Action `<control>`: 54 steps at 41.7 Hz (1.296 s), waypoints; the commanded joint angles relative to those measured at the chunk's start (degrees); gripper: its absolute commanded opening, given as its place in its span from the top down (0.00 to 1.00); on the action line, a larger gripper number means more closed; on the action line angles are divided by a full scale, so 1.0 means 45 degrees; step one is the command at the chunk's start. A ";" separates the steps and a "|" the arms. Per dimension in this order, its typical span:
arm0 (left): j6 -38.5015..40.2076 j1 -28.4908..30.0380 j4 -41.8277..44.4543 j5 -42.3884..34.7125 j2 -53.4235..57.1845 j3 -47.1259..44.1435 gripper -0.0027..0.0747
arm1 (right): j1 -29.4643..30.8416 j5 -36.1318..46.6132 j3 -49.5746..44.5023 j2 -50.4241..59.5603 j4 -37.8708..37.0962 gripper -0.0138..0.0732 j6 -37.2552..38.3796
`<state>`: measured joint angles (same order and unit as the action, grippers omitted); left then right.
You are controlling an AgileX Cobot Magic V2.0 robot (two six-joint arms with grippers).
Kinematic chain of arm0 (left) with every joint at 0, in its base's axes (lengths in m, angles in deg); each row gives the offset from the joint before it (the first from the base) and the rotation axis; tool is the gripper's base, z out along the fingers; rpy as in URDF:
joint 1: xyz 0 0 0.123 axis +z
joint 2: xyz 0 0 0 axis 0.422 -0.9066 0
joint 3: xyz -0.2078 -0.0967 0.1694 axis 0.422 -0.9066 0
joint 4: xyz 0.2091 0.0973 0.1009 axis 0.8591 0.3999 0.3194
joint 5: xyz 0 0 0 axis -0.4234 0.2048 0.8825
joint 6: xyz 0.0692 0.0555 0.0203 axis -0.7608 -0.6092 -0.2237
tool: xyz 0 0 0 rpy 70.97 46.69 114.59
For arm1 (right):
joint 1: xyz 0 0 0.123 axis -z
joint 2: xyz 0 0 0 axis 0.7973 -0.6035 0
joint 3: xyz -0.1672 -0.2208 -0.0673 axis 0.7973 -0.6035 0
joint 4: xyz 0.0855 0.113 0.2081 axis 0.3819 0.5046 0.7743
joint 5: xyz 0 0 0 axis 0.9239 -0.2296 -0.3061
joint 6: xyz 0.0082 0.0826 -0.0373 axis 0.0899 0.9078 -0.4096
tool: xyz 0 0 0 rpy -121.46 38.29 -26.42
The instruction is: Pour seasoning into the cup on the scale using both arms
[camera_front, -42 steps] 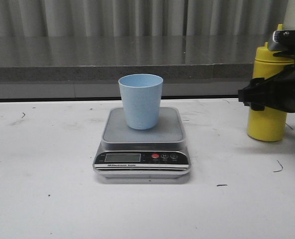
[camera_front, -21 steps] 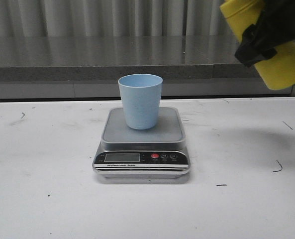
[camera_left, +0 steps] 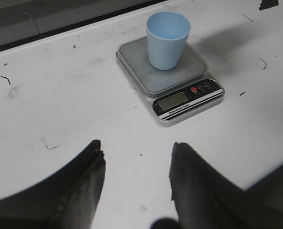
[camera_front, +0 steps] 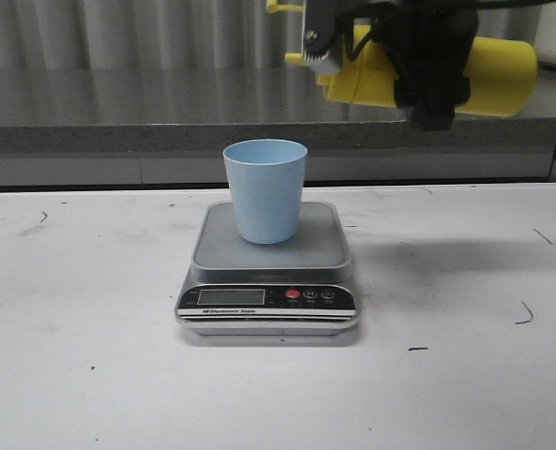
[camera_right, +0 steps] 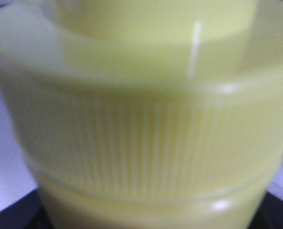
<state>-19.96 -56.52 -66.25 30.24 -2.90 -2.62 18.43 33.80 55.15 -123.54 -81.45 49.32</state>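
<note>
With right gripper [camera_front: 434,70] clamped round sideways yellow plastic squeeze bottle [camera_front: 498,66], hovering above pale blue plastic cup [camera_front: 265,190]; left gripper [camera_left: 136,179] gaping, empty; probably needing nozzle tipped down next.

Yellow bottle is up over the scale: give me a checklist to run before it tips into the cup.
1. Cup upright on the scale platform: ok.
2. Seasoning bottle clamped in the right gripper, lying about level: ok.
3. Nozzle above the cup mouth: ok, it sits over the right part of it.
4. Tip cover open: cannot tell.
5. Left gripper fingers open, holding nothing: ok.
6. Scale display reading: cannot tell.
</note>
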 commanded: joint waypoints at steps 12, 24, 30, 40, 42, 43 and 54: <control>0.0036 -0.0070 -0.0008 -0.0895 -0.0020 0.0358 0.56 | -0.0546 -0.0373 0.0576 -0.0181 -0.6412 0.46 0.0012; 0.0036 -0.0070 -0.0008 -0.0895 -0.0020 0.0358 0.56 | -0.0546 0.0103 0.0576 -0.0181 -0.7041 0.46 0.0008; 0.0036 -0.0070 -0.0008 -0.0895 -0.0020 0.0358 0.56 | -0.0546 0.0223 0.0576 -0.0181 -0.7041 0.46 0.0008; 0.0036 -0.0070 -0.0008 -0.0895 -0.0020 0.0358 0.56 | -0.0546 0.0209 0.0576 -0.0181 -0.6894 0.46 0.0112; 0.0036 -0.0070 -0.0008 -0.0895 -0.0020 0.0358 0.56 | -0.0546 0.0209 0.0576 -0.0181 -0.6741 0.46 0.0289; 0.0036 -0.0070 -0.0008 -0.0895 -0.0020 0.0358 0.56 | -0.0546 0.0209 0.0576 -0.0181 -0.6600 0.46 0.0516; 0.0036 -0.0070 -0.0008 -0.0895 -0.0020 0.0358 0.56 | -0.0500 -0.0336 0.0576 -0.0098 -0.4930 0.46 0.3318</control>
<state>-19.96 -56.52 -66.25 30.24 -2.90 -2.62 15.86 34.91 55.39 -127.57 -101.68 60.51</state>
